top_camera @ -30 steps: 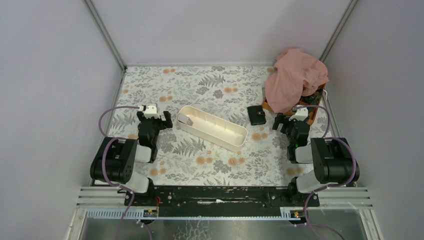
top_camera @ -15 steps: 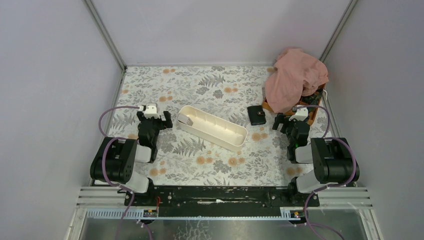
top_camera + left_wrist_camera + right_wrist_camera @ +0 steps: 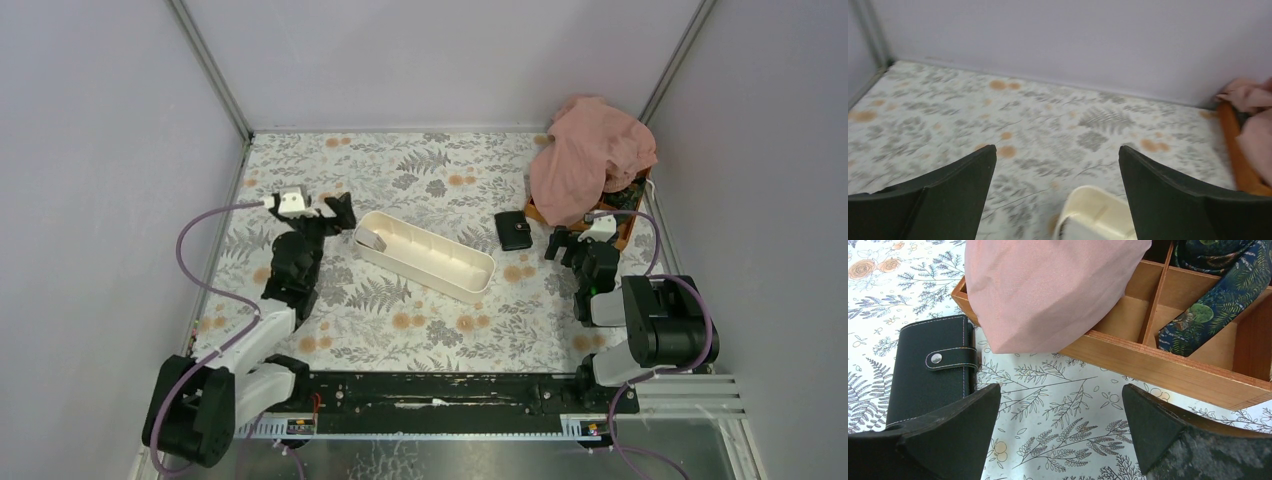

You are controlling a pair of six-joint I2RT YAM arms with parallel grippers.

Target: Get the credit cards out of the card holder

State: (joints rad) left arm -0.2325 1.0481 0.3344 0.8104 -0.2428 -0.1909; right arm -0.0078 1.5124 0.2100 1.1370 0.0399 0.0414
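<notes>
I am holding both of my grippers wide open, and nothing is sitting between the fingers of either one.

My right gripper [image 3: 1060, 392] is hanging low over the flowery table [image 3: 400, 170]. The card holder [image 3: 930, 375] is lying flat just ahead of my right gripper, a little to its left. It is black and folded shut, with a small strap and a shiny snap going across it. I am not touching it. From above, the card holder is resting between the long white tray [image 3: 420, 272] and the orange box [image 3: 1168, 365], close to the corner of the box.

A big pink cloth [image 3: 1048, 285] is drooping over the box and hiding much of it, and its lowest fold is hanging down just beside the card holder. A dark blue cloth with leaves [image 3: 1218, 295] is lying in the open parts of the box.

My left gripper [image 3: 1057, 155] is raised up on the other side, well away from the card holder, and it is pointing toward the back wall. The near end of the white tray is showing just under it. Something small and pale is lying in that end of the tray, but I cannot tell what it is.
</notes>
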